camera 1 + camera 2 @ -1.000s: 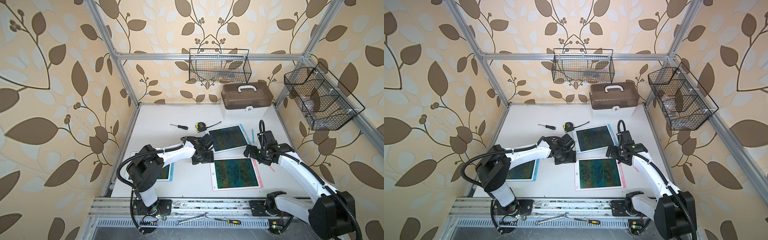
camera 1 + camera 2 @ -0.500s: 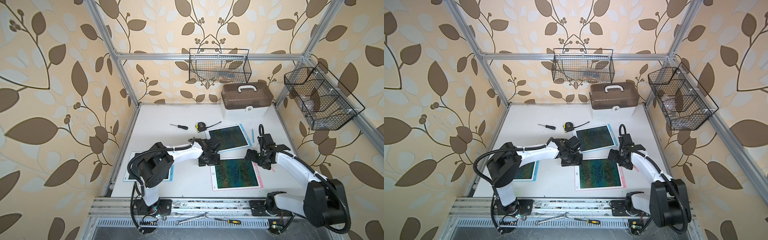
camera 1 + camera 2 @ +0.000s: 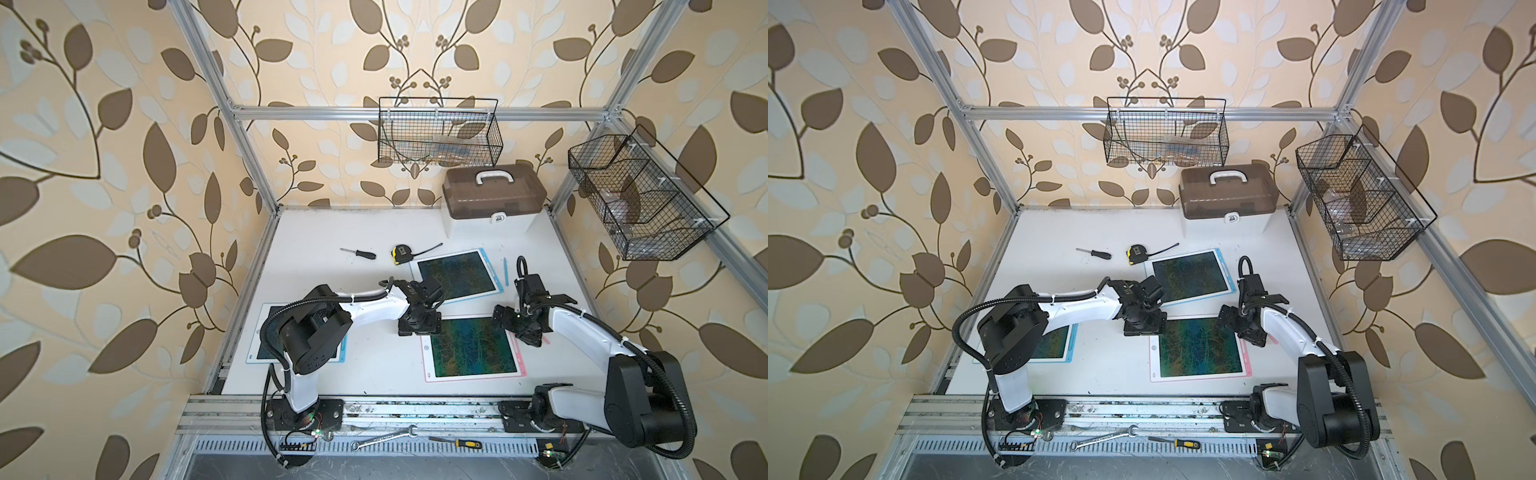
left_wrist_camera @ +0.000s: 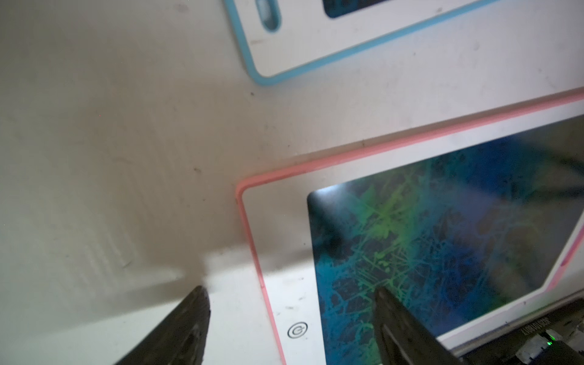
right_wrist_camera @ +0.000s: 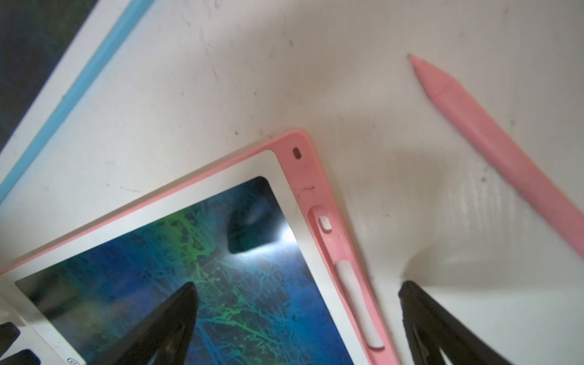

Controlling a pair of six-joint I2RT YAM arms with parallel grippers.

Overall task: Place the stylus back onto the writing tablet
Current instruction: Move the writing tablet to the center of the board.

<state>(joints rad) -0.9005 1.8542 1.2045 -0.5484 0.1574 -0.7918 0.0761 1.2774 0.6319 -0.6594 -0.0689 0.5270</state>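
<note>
A pink-rimmed writing tablet (image 3: 471, 353) (image 3: 1200, 353) with a green-blue scribbled screen lies flat near the table's front. In the right wrist view a pink stylus (image 5: 505, 151) lies loose on the table beside the tablet's (image 5: 189, 252) slotted edge. My right gripper (image 5: 297, 286) (image 3: 519, 328) is open and straddles that edge near the far right corner, holding nothing. My left gripper (image 4: 289, 294) (image 3: 419, 326) is open too. It straddles the tablet's (image 4: 278, 221) opposite edge near the power button, one finger over the screen and one over the table.
A blue-rimmed tablet (image 3: 455, 276) lies behind the pink one, with a blue stylus (image 3: 505, 270) at its right. Another blue-rimmed tablet (image 3: 266, 332) sits under the left arm. Tape measure (image 3: 401, 254), screwdriver (image 3: 359, 252) and a brown-lidded toolbox (image 3: 494, 199) stand farther back.
The left gripper has moved right and forward, from beside the blue-rimmed tablet to the pink tablet's far left corner. The right gripper has come forward to the far right corner. Both stayed open.
</note>
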